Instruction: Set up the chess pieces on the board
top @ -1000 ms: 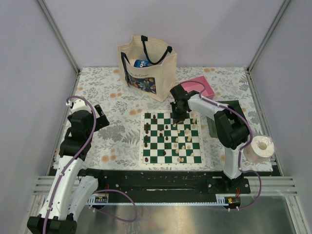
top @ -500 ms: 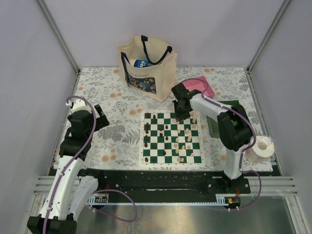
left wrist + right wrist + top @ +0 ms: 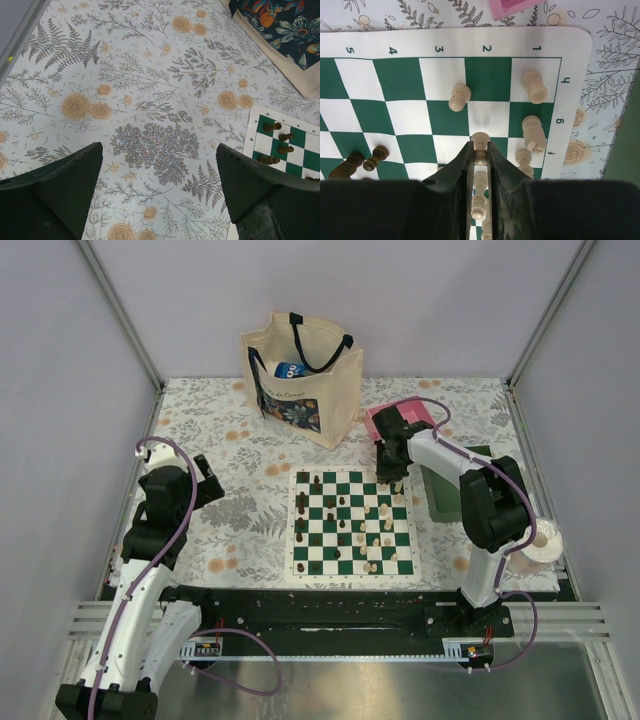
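Currently the right claw is pinched on a cream chess piece at the board, near its far right corner. Around it, more pieces stand or lie scattered on the squares. The left claw is spread wide, hovering over the floral counter left of the board.

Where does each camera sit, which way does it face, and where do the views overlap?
Top external: above and behind the bases, looking down on the floral cloth; both arms show, the board central.
Left wrist: on the left gripper, facing down at the floral cloth; its two fingers show, spread apart.
Right wrist: on the right gripper, facing down at the board; its fingers pinch a cream piece.
Shared: both wrist views catch the board, the left only a corner with dark pieces.
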Robot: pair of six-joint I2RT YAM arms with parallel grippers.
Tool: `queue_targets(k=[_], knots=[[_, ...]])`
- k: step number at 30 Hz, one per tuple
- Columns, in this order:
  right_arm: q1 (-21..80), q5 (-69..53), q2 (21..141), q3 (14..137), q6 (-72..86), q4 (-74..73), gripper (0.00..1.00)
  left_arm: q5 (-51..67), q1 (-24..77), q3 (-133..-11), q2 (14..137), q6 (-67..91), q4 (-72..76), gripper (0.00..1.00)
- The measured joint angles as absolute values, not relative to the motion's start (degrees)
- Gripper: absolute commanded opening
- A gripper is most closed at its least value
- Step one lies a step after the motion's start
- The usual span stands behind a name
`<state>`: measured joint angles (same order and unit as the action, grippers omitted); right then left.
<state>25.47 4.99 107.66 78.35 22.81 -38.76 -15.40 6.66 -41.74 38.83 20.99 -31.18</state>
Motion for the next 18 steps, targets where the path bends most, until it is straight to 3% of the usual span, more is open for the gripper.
queue_targets(k=[13,18], knots=[[25.2,5.0,109.3,78.3,22.8,-37.7,0.22,-15.4,6.5,-41.7,38.8,21.0,-31.2,0.99],[25.2,5.1,110.5,78.3,22.7,-37.5,0.29,-15.5,6.5,-41.7,38.8,21.0,-31.2,0.99]])
